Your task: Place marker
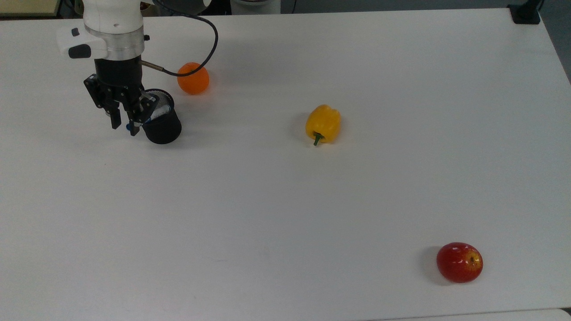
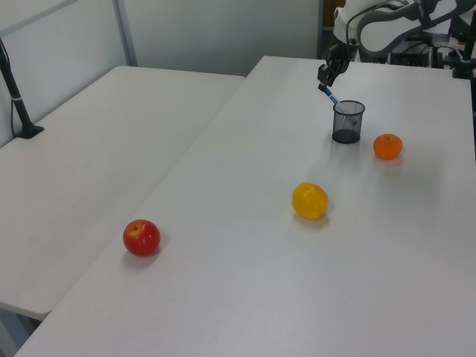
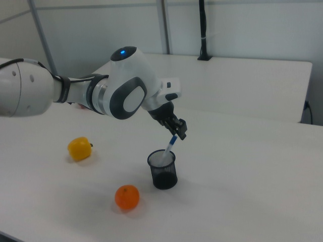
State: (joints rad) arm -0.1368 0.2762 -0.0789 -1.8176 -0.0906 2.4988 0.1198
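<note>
Claw: the claw (image 1: pixel 124 125) hangs above the near-left rim of the mesh cup (image 1: pixel 161 122) in the top view; its two fingers stand spread apart, gripping nothing.
Marker: the marker (image 3: pixel 169 146) leans in the cup, lower end inside, blue-capped upper end jutting past the rim just below the claw; whether the cap touches a finger cannot be told.
Mesh cup: black, upright on the white surface (image 1: pixel 285 187), directly beneath and slightly to the top view's right of the claw.
Orange (image 1: pixel 193 78): near the cup, beyond the claw toward the top view's upper right.
Yellow bell pepper (image 1: pixel 323 123): well apart from the claw, mid-surface.
Red apple (image 1: pixel 459 262): farthest from the claw.
Progress: placement appears essentially done, the marker resting in the cup unheld; what seems left is lifting the claw clear without knocking the leaning marker.
</note>
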